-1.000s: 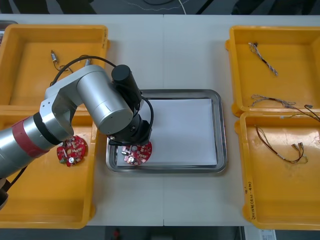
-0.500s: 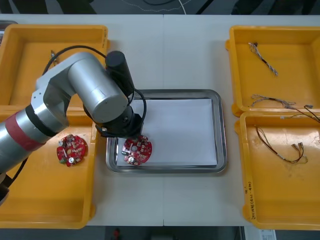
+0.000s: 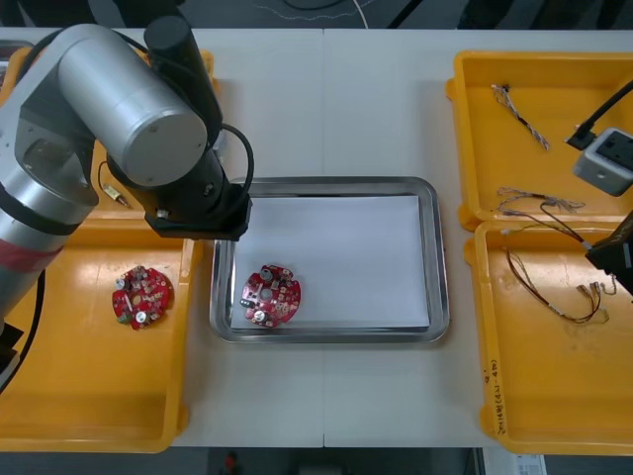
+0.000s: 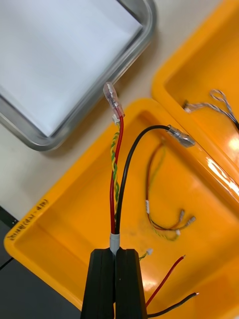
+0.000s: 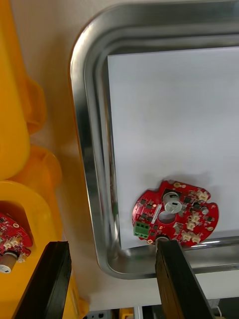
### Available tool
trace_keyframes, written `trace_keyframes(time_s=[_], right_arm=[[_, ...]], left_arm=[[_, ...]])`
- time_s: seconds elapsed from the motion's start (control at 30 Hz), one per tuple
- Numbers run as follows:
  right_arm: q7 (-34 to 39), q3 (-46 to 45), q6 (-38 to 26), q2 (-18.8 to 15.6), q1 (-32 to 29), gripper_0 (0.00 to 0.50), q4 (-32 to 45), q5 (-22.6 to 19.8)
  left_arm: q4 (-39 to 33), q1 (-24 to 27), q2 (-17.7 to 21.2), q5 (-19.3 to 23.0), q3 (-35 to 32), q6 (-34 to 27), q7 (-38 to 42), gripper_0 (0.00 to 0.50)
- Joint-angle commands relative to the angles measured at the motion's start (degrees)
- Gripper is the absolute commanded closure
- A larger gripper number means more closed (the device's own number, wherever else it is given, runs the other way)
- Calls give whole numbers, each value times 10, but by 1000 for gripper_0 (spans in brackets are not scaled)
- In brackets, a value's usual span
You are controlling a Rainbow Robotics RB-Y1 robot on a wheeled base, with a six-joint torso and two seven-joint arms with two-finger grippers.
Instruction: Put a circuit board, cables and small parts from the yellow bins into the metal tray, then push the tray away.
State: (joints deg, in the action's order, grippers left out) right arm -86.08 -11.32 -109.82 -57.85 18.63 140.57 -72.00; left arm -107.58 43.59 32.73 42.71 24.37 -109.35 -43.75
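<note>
A round red circuit board lies in the near left corner of the metal tray, on its white inside. My left gripper hangs open above that corner; the circuit board lies just beyond one finger, untouched. My left arm looms over the left bins. At the right edge, my right gripper is shut on a red and yellow cable with a black lead, held above the near right yellow bin.
A second circuit board lies in the near left yellow bin. A small metal part sits in the far left bin. The near right bin holds another cable. Twisted cables lie in the far right bin.
My left gripper let go of the circuit board in the tray, rose, and drew back toward the far left. My right arm came into view at the right edge.
</note>
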Motion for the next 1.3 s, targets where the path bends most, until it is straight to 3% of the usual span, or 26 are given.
trace_keyframes(time_s=[0.03,0.4,0.77,0.93,1.3], right_arm=[[-16,82,-2,-23,83,500,15,-14],[-20,298,-2,-2,236,500,-1,42],[-30,464,5,128,354,500,-101,148],[-39,507,39,169,374,500,-148,183],[-68,597,134,206,375,500,-230,251]], left_arm=[[-36,23,-5,7,-63,-7,-8,0],[0,23,20,5,-151,-7,-5,0],[125,62,46,-47,-165,-7,-12,0],[174,82,49,-68,-188,-7,-14,0],[241,100,64,-108,-227,60,-85,0]])
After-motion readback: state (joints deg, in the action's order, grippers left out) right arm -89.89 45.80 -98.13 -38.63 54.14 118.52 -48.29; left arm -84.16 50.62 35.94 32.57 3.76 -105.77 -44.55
